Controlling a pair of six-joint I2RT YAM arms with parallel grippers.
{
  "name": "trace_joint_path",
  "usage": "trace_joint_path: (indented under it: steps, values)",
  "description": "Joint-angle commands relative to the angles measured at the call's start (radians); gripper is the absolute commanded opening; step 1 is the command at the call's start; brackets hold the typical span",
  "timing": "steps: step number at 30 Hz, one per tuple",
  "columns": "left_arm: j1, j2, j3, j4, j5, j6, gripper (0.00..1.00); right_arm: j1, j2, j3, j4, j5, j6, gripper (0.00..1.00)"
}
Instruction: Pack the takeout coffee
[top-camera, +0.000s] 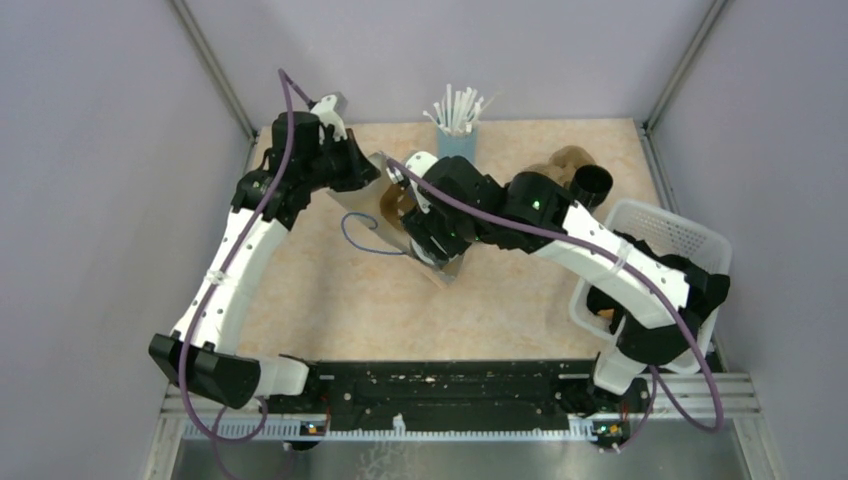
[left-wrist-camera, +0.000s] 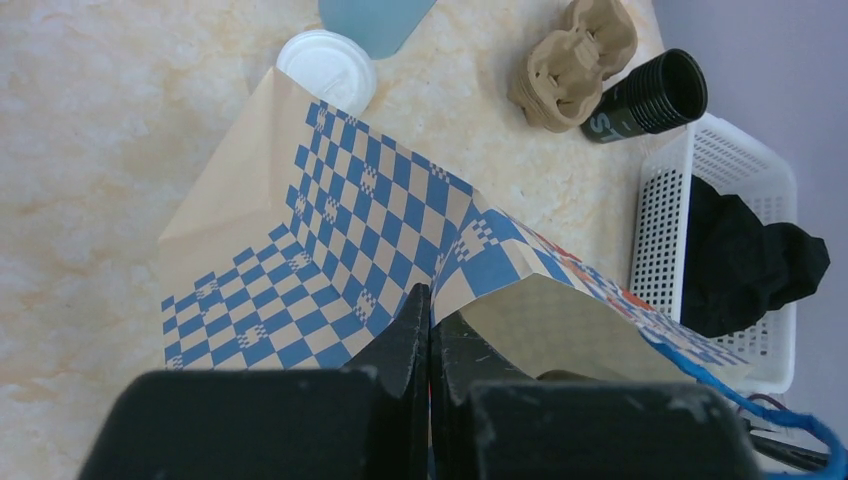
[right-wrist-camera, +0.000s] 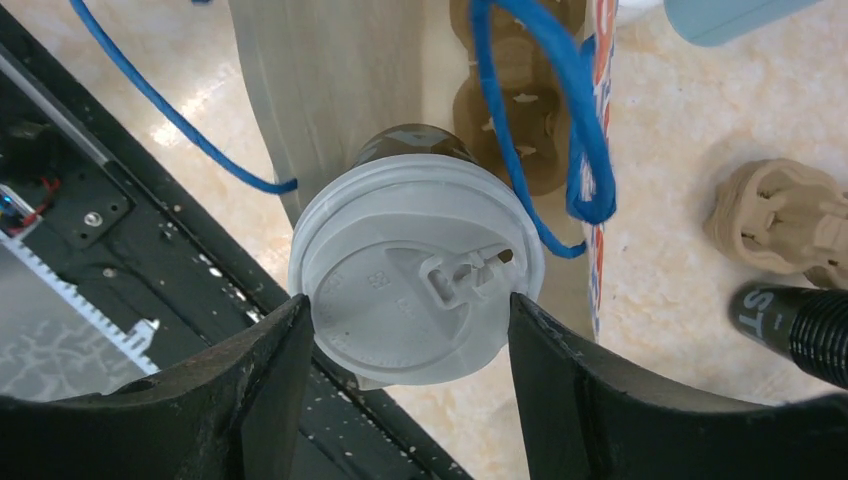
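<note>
Reaching inward, right pincer clasping takeout coffee, left pincer pinching bag

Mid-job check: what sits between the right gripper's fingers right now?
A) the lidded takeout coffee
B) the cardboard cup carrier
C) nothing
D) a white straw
A: in the right wrist view the right gripper has a finger pressed against each side of the white lid on the takeout coffee, whose dark body shows beyond the lid.
</note>
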Motion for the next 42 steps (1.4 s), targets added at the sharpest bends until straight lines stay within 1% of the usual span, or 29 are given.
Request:
trace_joint_path:
  steps: [1,4,8,10,15,18,21,27,31,33,35,37,42]
  values:
    - [-0.002,-0.018,0.003,0.081,0.037,0.001,0.00,0.020,-0.131,-0.103,0.168,0.087,-0.070,0.64]
    - [-0.002,-0.018,-0.005,0.085,0.060,0.003,0.00,0.022,-0.143,-0.146,0.217,0.087,-0.110,0.64]
    - [-0.002,-0.037,-0.029,0.096,0.075,0.013,0.00,0.034,-0.144,-0.217,0.297,0.132,-0.189,0.63]
    - [-0.003,-0.050,-0.043,0.104,0.076,0.016,0.00,0.037,-0.153,-0.278,0.359,0.127,-0.226,0.63]
    - [-0.003,-0.063,-0.046,0.098,0.084,0.012,0.00,0.050,-0.141,-0.320,0.432,0.138,-0.288,0.63]
    - [-0.004,-0.074,-0.051,0.100,0.095,0.006,0.00,0.050,-0.169,-0.404,0.515,0.119,-0.329,0.64]
    - [-0.004,-0.090,-0.068,0.113,0.104,0.012,0.00,0.050,-0.186,-0.461,0.556,0.112,-0.372,0.65]
    - [-0.003,-0.101,-0.074,0.111,0.117,0.040,0.00,0.050,-0.224,-0.543,0.644,0.134,-0.378,0.66]
    - [-0.004,-0.102,-0.079,0.097,0.103,0.057,0.00,0.050,-0.270,-0.560,0.659,0.125,-0.340,0.66]
    - [-0.004,-0.105,-0.085,0.101,0.104,0.056,0.00,0.050,-0.305,-0.599,0.675,0.112,-0.339,0.66]
    - [-0.004,-0.111,-0.093,0.110,0.104,0.050,0.00,0.049,-0.335,-0.636,0.674,0.133,-0.340,0.66]
    - [-0.003,-0.116,-0.099,0.114,0.105,0.048,0.00,0.048,-0.367,-0.682,0.682,0.141,-0.357,0.66]
    - [-0.004,-0.116,-0.103,0.118,0.129,0.040,0.00,0.048,-0.429,-0.775,0.755,0.098,-0.435,0.66]
